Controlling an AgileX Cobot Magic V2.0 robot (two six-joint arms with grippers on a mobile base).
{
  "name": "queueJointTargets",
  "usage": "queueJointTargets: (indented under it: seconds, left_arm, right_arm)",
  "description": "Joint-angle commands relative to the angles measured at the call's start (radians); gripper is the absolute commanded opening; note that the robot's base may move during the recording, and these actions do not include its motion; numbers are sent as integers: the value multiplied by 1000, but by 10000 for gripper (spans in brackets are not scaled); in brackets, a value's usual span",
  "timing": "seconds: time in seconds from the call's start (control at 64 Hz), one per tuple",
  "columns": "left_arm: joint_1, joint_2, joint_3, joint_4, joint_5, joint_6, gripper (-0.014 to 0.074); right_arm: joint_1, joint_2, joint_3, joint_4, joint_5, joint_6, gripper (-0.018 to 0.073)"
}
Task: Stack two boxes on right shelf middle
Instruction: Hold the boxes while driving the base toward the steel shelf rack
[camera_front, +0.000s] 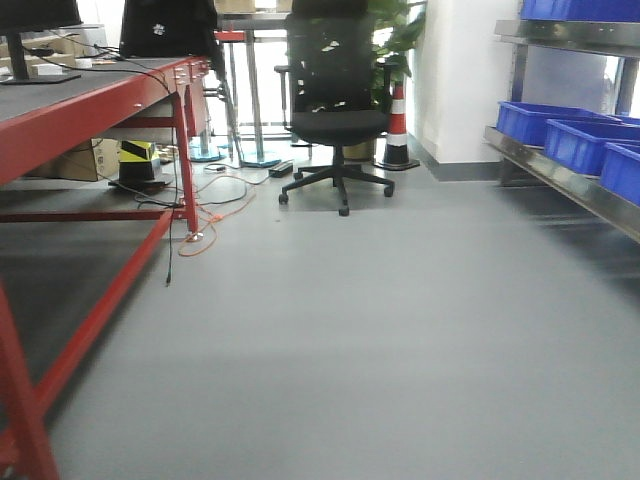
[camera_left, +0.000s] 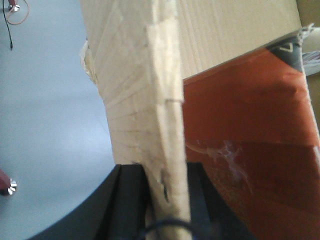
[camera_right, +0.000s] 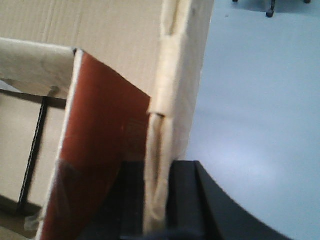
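Note:
A tan corrugated cardboard box (camera_left: 135, 75) with a red-brown inner face (camera_left: 250, 130) fills the left wrist view. My left gripper (camera_left: 167, 200) is shut on the box's upright wall edge, one black finger on each side. In the right wrist view the same kind of taped cardboard wall (camera_right: 182, 75) runs up from my right gripper (camera_right: 157, 200), which is shut on it; the red-brown inside (camera_right: 105, 135) lies to its left. The box is held above the grey floor. The right shelf (camera_front: 565, 180), a steel rack, stands at the right of the front view. Neither gripper nor the box shows there.
Blue plastic bins (camera_front: 580, 140) sit on the steel rack tier. A red-framed workbench (camera_front: 90, 110) runs along the left, with cables (camera_front: 205, 215) on the floor beside its leg. A black office chair (camera_front: 335, 110) and a striped cone (camera_front: 397, 130) stand ahead.

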Motion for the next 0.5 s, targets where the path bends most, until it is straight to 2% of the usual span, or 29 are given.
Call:
queueJointTargets:
  seconds: [0.0, 0.484]
  left_arm:
    - [5, -23, -14, 8, -31, 5, -111]
    - [5, -23, -14, 8, -31, 5, -111]
  right_arm:
    - [-12, -12, -8, -38, -47, -14, -154]
    - [-12, -12, -8, -38, -47, -14, -154]
